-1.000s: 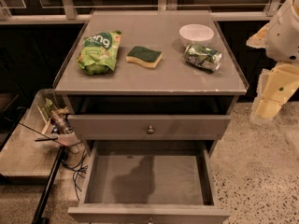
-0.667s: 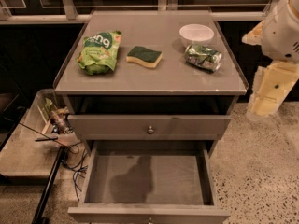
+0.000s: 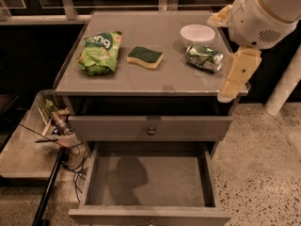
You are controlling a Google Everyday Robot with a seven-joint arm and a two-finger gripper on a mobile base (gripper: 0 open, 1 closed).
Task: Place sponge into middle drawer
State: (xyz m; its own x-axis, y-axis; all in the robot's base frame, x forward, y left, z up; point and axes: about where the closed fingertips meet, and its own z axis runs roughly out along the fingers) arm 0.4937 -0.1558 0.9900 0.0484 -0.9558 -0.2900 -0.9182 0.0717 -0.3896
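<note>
One sponge (image 3: 145, 57), bag (image 3: 98, 53), can (image 3: 204, 58) and bowl (image 3: 197, 33) are borne on the surface (image 3: 141, 81), with one shut drawer (image 3: 117, 126) and one open drawer (image 3: 155, 182) beneath; the tool (image 3: 239, 74) is held beside the can, its jaws open.

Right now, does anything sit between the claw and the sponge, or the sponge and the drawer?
The can lies between the claw, at the table's right edge, and the sponge. Nothing visible blocks the way down to the middle drawer.
</note>
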